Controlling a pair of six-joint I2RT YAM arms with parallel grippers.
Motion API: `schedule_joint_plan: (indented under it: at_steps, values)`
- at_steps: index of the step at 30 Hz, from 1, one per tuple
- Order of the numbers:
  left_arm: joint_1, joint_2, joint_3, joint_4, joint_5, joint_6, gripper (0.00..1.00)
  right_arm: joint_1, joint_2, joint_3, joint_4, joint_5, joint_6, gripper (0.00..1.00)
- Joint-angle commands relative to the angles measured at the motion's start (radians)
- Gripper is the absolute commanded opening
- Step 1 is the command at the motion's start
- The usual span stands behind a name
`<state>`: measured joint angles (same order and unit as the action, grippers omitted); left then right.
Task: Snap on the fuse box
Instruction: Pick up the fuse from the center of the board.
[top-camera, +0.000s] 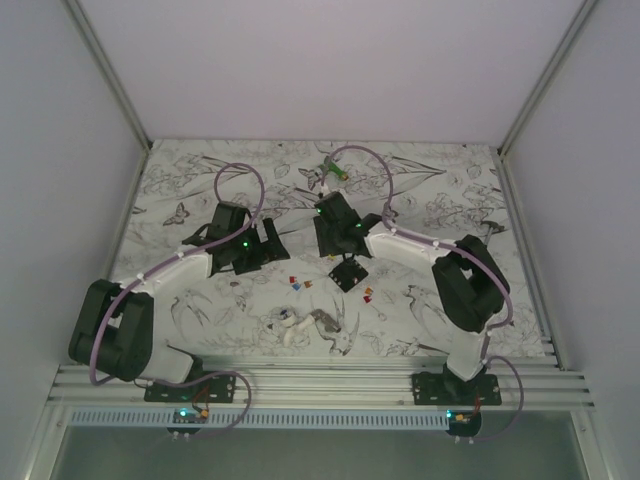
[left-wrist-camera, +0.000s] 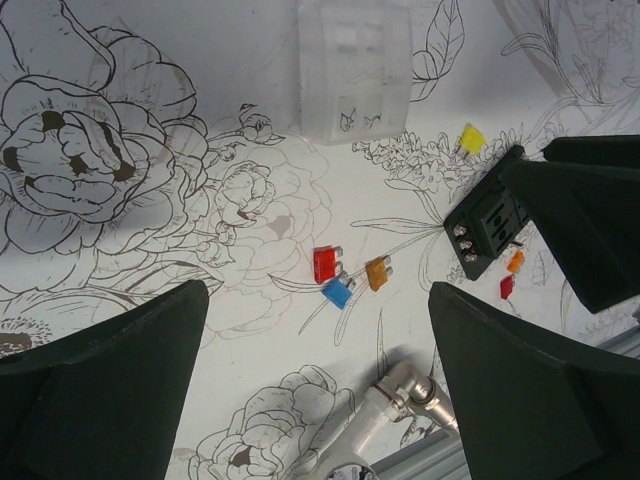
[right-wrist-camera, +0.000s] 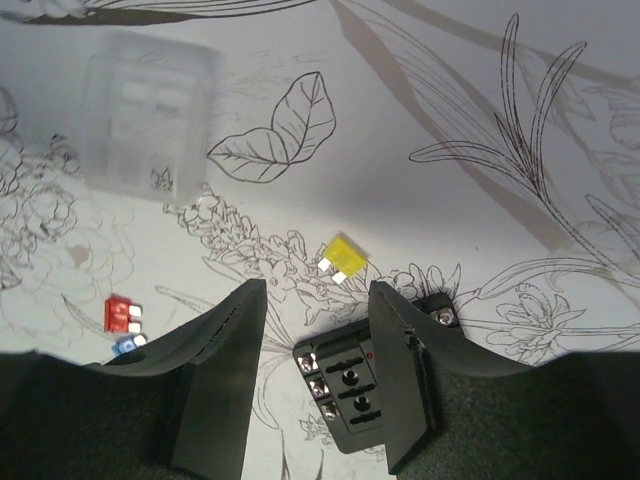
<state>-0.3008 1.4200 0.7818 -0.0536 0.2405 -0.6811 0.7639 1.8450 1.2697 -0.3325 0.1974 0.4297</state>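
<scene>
The fuse box (right-wrist-camera: 345, 385) is a small black slotted block with screws along one edge, lying flat on the flower-printed table (top-camera: 440, 190). My right gripper (right-wrist-camera: 318, 292) is open and straddles it: the right finger (right-wrist-camera: 405, 380) overlaps the box's edge, and a gap shows at the left finger (right-wrist-camera: 225, 370). From above, the right gripper (top-camera: 340, 250) hangs just behind the fuse box (top-camera: 349, 273). The left gripper (left-wrist-camera: 315, 310) stands wide open over bare table, with the fuse box (left-wrist-camera: 488, 222) off to its right. In the top view the left gripper (top-camera: 262, 245) holds nothing.
A clear plastic cover (left-wrist-camera: 355, 70) lies beyond the fuses. Red (left-wrist-camera: 325, 263), blue (left-wrist-camera: 338, 292), orange (left-wrist-camera: 377, 272) and yellow (left-wrist-camera: 470, 138) fuses lie loose. A white-and-grey clump (top-camera: 300, 325) sits near the front, a green object (top-camera: 335, 172) at the back.
</scene>
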Motion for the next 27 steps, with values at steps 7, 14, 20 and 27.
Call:
schedule_joint_plan:
  at_steps: [7, 14, 20, 27]
  values:
    - [0.006, -0.011, 0.0, -0.037, -0.013, 0.013, 0.97, 0.03, 0.1, 0.094, -0.081, 0.122, 0.209, 0.49]
    - [0.006, -0.015, -0.003, -0.037, -0.012, 0.012, 0.97, 0.035, 0.13, 0.103, -0.082, 0.183, 0.258, 0.44]
    - [0.006, -0.013, -0.002, -0.037, -0.009, 0.01, 0.97, 0.039, 0.161, 0.116, -0.08, 0.199, 0.276, 0.43]
    - [0.006, -0.012, -0.001, -0.037, -0.007, 0.01, 0.97, 0.041, 0.2, 0.14, -0.093, 0.185, 0.27, 0.42]
